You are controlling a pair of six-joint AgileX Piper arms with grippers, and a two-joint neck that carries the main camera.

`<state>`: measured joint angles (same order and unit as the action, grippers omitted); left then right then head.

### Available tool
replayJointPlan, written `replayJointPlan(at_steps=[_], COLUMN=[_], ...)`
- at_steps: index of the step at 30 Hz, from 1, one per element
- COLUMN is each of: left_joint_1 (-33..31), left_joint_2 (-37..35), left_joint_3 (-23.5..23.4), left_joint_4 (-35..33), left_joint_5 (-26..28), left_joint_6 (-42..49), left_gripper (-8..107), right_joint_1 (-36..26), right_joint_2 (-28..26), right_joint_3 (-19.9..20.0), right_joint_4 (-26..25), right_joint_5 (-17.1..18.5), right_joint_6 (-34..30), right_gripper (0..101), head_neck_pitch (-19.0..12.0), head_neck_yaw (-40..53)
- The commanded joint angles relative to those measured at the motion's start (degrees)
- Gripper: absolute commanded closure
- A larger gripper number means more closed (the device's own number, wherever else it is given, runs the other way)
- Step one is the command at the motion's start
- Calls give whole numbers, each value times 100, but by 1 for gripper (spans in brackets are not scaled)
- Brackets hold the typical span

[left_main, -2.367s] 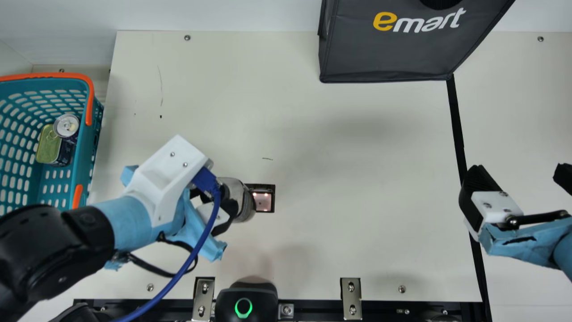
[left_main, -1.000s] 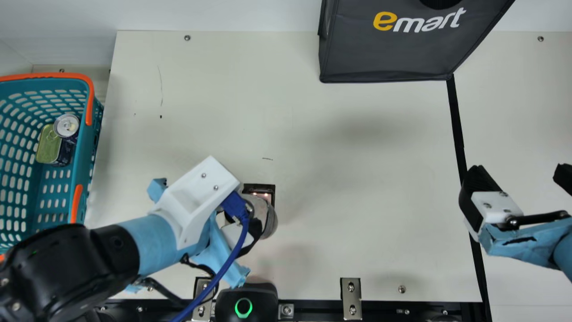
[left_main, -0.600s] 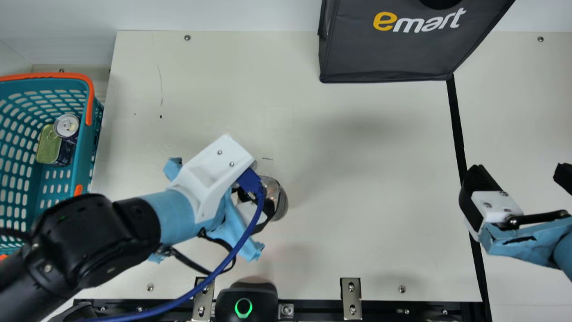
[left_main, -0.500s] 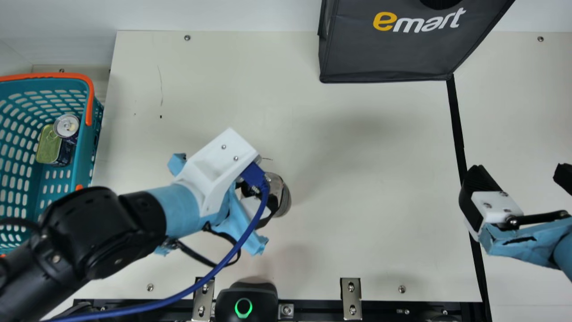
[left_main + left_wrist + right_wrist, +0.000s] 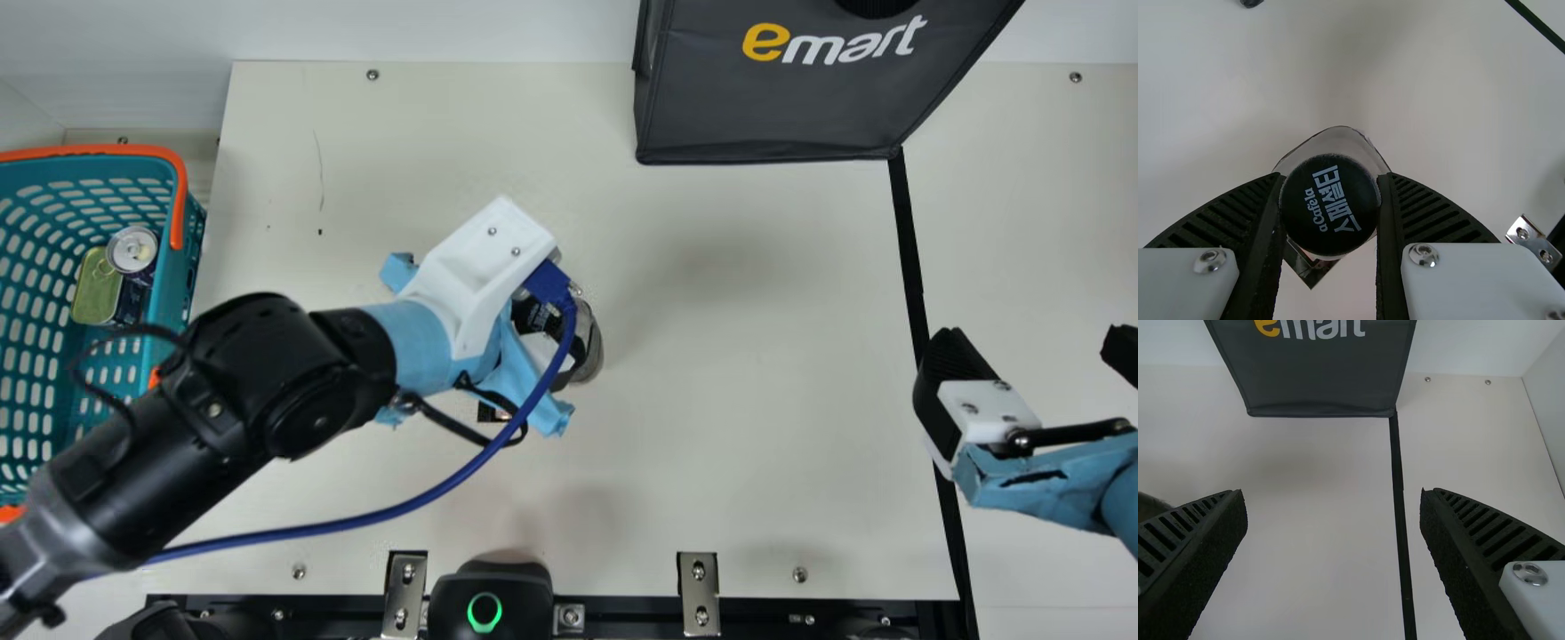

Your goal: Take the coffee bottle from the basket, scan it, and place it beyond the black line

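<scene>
Jaws of my left black-fingered gripper (image 5: 1331,183) snug around the black cap (image 5: 1331,220) of the clear coffee bottle (image 5: 590,342) over the cream table (image 5: 756,311), probably freeing its base for placing. Farther out, my right black-fingered gripper (image 5: 1331,497) gapes empty, astride the black tape line (image 5: 1400,493).

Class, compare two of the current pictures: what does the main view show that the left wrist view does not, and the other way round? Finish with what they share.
Main view only: the basket, its silver-topped can and green-lidded tin, and the open right gripper.

Left wrist view only: the full printed face of the black cap, with gripper fingers on opposite sides.

Both: the coffee bottle, left gripper and black line.
</scene>
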<state>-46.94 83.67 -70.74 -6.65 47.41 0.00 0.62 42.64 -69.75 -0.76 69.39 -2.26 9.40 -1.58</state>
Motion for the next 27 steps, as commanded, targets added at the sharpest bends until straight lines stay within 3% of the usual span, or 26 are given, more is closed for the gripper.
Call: replayJointPlan(at_steps=[1,27], left_joint_1=[28,94], left_joint_2=[96,1003], left_joint_3=[-40,-530], left_joint_4=[-10,-119], left_joint_5=[-41,-396], left_joint_6=[40,934], left_gripper=[89,89], right_joint_1=[0,0], right_joint_2=[0,0], right_joint_3=[0,0], right_joint_4=[0,0], right_joint_5=[0,0], right_joint_6=[0,0], right_gripper=[10,10], head_neck_pitch=[-148,-148], head_neck_yaw=[0,0])
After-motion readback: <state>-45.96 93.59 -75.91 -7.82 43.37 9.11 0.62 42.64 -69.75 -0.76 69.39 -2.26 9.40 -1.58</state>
